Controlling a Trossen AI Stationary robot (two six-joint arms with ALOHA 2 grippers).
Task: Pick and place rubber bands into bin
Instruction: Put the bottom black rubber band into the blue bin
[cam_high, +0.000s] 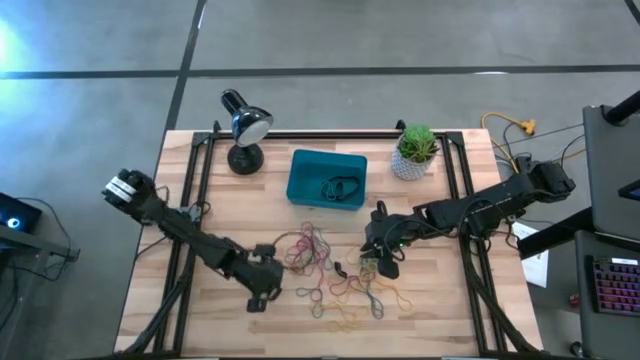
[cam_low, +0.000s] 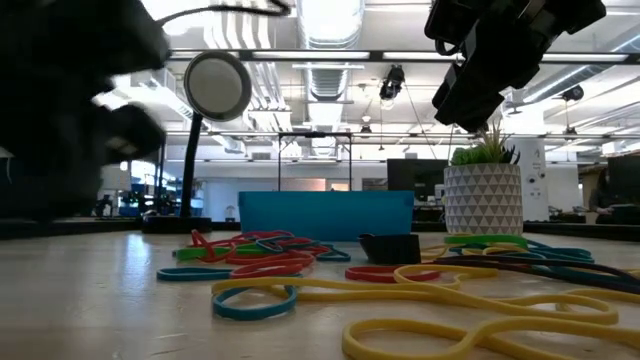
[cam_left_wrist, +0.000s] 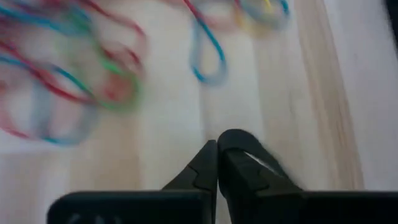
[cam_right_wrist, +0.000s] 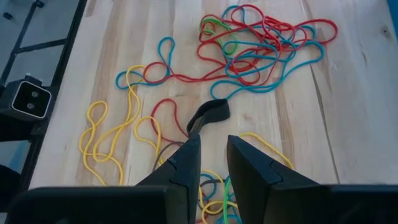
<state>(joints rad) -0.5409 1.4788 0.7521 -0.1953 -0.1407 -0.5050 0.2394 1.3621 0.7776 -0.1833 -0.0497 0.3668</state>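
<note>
Rubber bands (cam_high: 335, 280) lie loose in a tangle on the wooden bench (cam_high: 440, 310), in front of the bin (cam_high: 327, 178) and between the two arms. Red, blue, green and yellow loops overlap each other; in the low view the yellow ones (cam_low: 440, 335) lie nearest to the camera and the red ones (cam_low: 255, 255) further back. The bin stands at the back of the bench, between the desk lamp (cam_high: 244, 130) and the white plant pot (cam_high: 413, 152). Some dark bands (cam_high: 343, 187) are already inside it.

The left gripper (cam_high: 262, 290) is low at the left edge of the pile. Its jaws are pressed together, as the left wrist view shows, and a black band is seen between them (cam_left_wrist: 219, 158); a blue loop (cam_left_wrist: 208, 53) lies on the wood ahead of it.

The right gripper (cam_high: 383, 262) hangs above the right part of the pile. Its jaws stand a little apart, with a narrow gap. In the right wrist view a black band (cam_right_wrist: 208, 116) lies just ahead of its fingertips, and coloured bands show in the gap below, but I cannot tell if the jaws hold anything.
</note>
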